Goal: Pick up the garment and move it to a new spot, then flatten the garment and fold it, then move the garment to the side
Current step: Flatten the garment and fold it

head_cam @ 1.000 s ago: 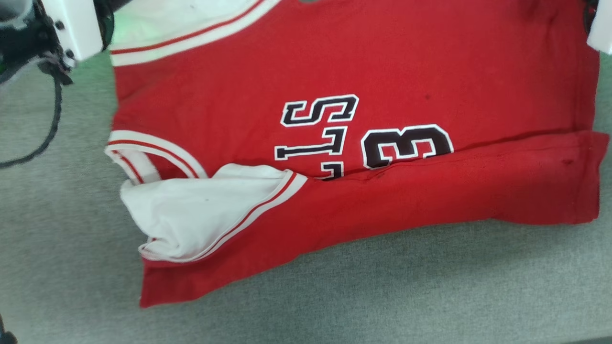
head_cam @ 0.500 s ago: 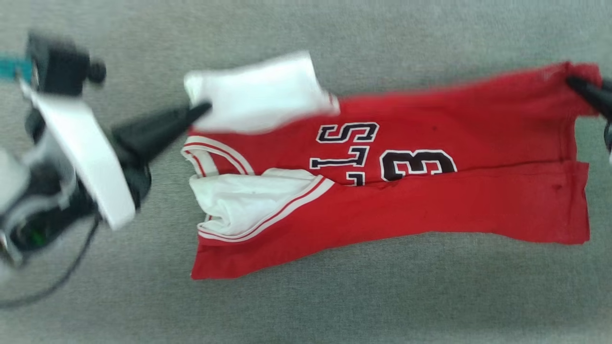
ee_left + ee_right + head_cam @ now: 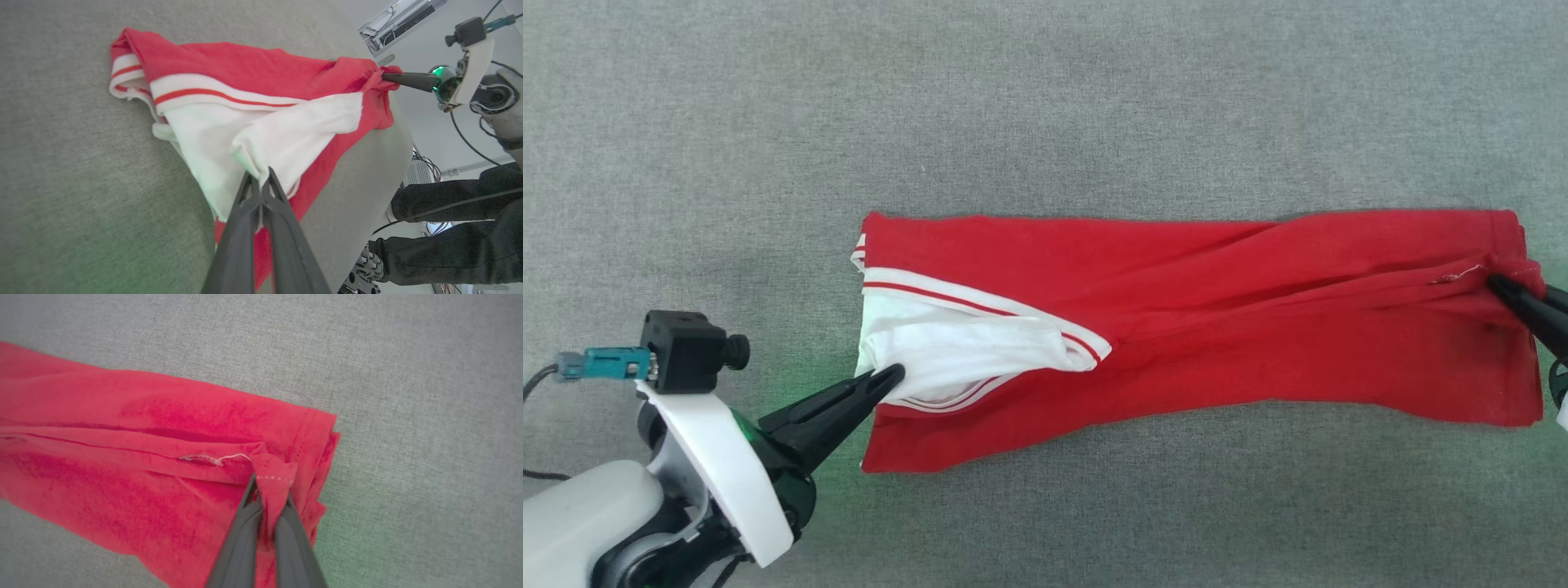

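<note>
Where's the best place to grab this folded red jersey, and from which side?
Probably its two short ends, approached from the left and right: the red jersey lies as a long flat strip, and loose fabric bunches up there. The left gripper pinches the white sleeve, the right gripper the hem corner.

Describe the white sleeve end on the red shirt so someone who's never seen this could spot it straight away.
On the grey fabric surface lies a long folded red fabric shirt. At its left end sits the bunched white sleeve end, pinched by the left end effector; it is the only large white patch.
</note>
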Motion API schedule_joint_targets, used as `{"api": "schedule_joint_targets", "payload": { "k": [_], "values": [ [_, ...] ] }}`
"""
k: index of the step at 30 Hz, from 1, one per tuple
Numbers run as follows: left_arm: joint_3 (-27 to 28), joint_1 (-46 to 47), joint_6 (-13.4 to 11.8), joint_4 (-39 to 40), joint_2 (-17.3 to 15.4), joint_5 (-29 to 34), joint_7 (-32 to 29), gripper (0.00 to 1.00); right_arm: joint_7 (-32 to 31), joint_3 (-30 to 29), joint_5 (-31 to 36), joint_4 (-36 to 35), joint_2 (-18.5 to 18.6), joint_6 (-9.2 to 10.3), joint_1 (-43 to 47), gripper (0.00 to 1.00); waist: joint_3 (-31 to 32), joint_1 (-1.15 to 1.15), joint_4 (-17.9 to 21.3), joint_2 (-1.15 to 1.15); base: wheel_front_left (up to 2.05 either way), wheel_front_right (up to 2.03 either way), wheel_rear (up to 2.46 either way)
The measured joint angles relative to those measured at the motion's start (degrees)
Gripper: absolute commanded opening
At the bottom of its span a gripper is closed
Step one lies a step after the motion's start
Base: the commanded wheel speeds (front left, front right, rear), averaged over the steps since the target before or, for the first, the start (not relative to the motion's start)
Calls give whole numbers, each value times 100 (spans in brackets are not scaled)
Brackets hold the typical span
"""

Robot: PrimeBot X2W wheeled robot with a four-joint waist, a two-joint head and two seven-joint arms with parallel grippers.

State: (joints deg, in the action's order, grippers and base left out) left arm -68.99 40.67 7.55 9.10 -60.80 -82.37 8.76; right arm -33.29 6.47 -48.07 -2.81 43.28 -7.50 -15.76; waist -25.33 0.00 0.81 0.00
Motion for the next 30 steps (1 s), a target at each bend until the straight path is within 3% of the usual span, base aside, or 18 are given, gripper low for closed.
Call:
{"api": "schedule_joint_targets", "payload": {
  "k": [6,8,9,10,11,12,13,14,19,24,30],
  "values": [
    [-123,-38,0,-481,360,25,77,0,-37,-198,176,58,-309,1,92,0,-87,0,12,0,0,0,0],
    [-155,-34,0,-680,476,105,51,0,29,-227,237,93,-370,1,83,43,-103,0,15,0,0,0,0],
    [-176,-30,0,-758,527,138,33,0,75,-254,265,107,-404,0,72,71,-109,0,20,0,0,0,0],
    [-196,-30,0,-825,587,159,34,12,96,-257,294,121,-422,0,69,100,-109,0,24,0,0,0,0],
    [-210,-27,0,-884,649,189,37,32,107,-254,307,125,-435,1,77,100,-104,0,27,0,0,0,0],
    [-222,-27,0,-935,688,225,70,65,115,-253,328,121,-436,0,85,100,-98,0,31,0,0,0,0],
    [-231,-27,0,-990,712,257,91,65,133,-278,328,118,-436,0,103,100,-87,0,34,0,0,0,0],
    [-235,-27,0,-1029,742,285,152,100,138,-312,324,109,-428,0,135,100,-71,0,32,0,0,0,0],
    [-166,-128,0,-1106,851,280,445,100,90,-602,254,32,-368,1,387,100,29,0,-22,0,0,0,0],
    [268,-430,0,-1218,1060,234,599,100,-112,-880,98,149,-460,1,524,100,119,0,-178,0,0,0,0],
    [1711,-1178,0,-1686,1770,662,622,100,-313,-1149,-62,699,-577,1,569,100,197,0,-493,0,0,0,0]
  ]
}}
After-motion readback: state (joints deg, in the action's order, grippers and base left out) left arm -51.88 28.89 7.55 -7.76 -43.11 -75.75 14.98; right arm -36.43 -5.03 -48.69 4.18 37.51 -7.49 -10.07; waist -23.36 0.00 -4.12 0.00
